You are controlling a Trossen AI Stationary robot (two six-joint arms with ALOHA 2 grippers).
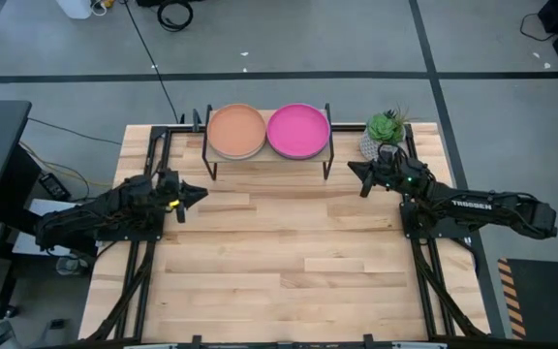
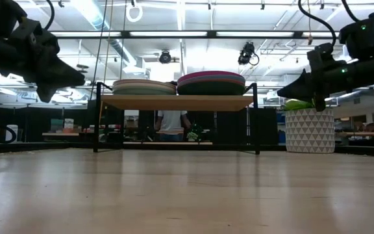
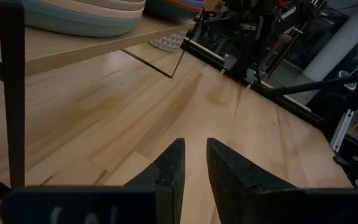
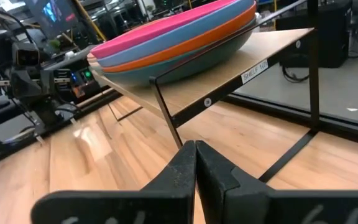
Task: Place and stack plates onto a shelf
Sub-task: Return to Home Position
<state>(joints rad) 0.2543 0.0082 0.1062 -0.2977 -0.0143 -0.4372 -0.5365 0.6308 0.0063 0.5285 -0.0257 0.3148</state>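
Observation:
The shelf (image 1: 267, 160) stands at the table's far middle on thin black legs. On it sit two stacks of plates: a left stack topped by a tan plate (image 1: 236, 130) and a right stack topped by a magenta plate (image 1: 298, 130); the right stack (image 4: 179, 43) shows magenta over blue, orange and teal. My left gripper (image 1: 200, 194) hovers left of the shelf, fingers slightly apart and empty (image 3: 194, 158). My right gripper (image 1: 354, 169) hovers right of the shelf, shut and empty (image 4: 196, 155).
A small potted plant (image 1: 386, 129) in a white patterned pot stands at the far right, just behind my right gripper. The wooden tabletop (image 1: 279, 271) stretches from the shelf to the near edge. A person shows beyond the table under the shelf (image 2: 171, 123).

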